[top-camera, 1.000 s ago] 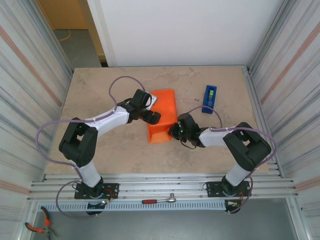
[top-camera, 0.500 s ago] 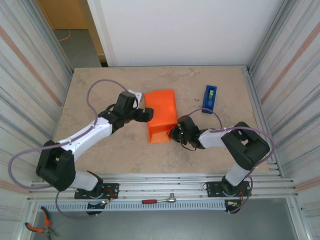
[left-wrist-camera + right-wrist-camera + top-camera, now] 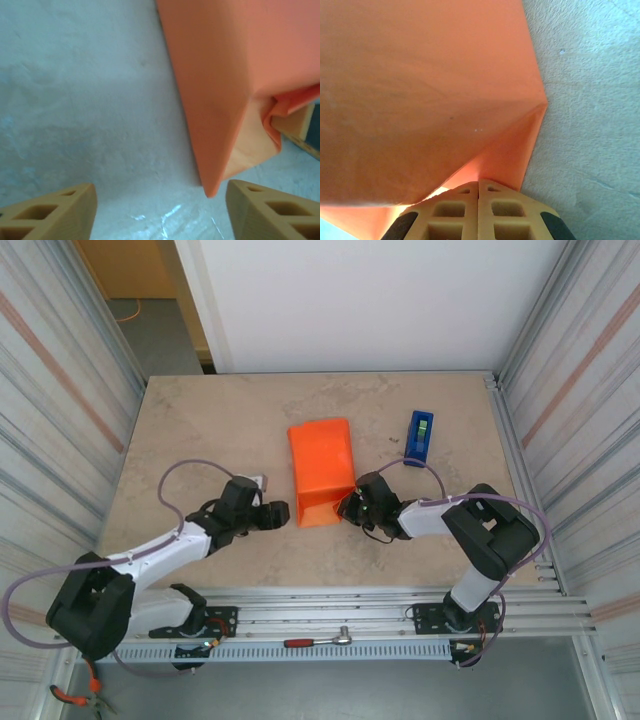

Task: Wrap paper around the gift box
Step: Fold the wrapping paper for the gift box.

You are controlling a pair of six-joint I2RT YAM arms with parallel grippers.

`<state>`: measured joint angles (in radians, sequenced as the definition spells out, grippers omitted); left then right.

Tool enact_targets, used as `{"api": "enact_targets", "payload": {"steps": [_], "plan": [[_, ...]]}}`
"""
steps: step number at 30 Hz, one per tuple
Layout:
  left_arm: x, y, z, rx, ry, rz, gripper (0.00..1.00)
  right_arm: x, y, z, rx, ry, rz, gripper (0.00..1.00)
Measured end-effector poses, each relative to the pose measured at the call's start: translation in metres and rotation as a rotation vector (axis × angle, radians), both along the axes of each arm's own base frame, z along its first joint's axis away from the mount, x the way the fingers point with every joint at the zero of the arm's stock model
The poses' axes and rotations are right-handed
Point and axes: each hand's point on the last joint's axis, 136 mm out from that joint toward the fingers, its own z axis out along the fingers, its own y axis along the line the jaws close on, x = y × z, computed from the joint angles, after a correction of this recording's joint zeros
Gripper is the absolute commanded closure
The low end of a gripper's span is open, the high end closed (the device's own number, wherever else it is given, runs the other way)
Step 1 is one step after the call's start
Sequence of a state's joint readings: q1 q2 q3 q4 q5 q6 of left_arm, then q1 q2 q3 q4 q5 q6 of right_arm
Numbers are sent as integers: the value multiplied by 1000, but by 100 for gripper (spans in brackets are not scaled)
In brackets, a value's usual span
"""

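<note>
In the middle of the table, the gift box lies with the paper already drawn over its top and sides, so I judge the main wrap done. The near end is another matter: there the paper stands out past the box as a hollow sleeve, its flaps not yet folded flat. How the far end looks, I cannot tell.

My right gripper is at the near right corner of that sleeve, fingers pressed together, with a crease of paper running straight into their seam; I take it as pinched there. My left gripper sits low just beside the near left corner, jaws standing apart and holding nothing.

The blue tape dispenser stands apart on the right, so folding the ends and taping remain.
</note>
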<state>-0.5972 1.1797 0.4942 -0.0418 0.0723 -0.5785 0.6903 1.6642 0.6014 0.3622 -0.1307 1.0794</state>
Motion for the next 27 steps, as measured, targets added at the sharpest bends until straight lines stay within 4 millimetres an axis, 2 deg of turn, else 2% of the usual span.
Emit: {"api": "enact_targets", "payload": {"steps": [3, 8, 14, 17, 27], "plan": [[-7, -17, 3, -20, -15, -48, 43, 0, 0, 0, 4, 2, -7, 100], [-16, -35, -6, -10, -9, -97, 45, 0, 0, 0, 5, 3, -9, 100], [-16, -44, -21, 34, 14, -108, 44, 0, 0, 0, 4, 2, -10, 100], [-14, -47, -27, 48, 22, -109, 48, 0, 0, 0, 4, 2, -9, 100], [-5, -56, -33, 66, 25, -108, 52, 0, 1, 0, 6, -1, -10, 100]]}}
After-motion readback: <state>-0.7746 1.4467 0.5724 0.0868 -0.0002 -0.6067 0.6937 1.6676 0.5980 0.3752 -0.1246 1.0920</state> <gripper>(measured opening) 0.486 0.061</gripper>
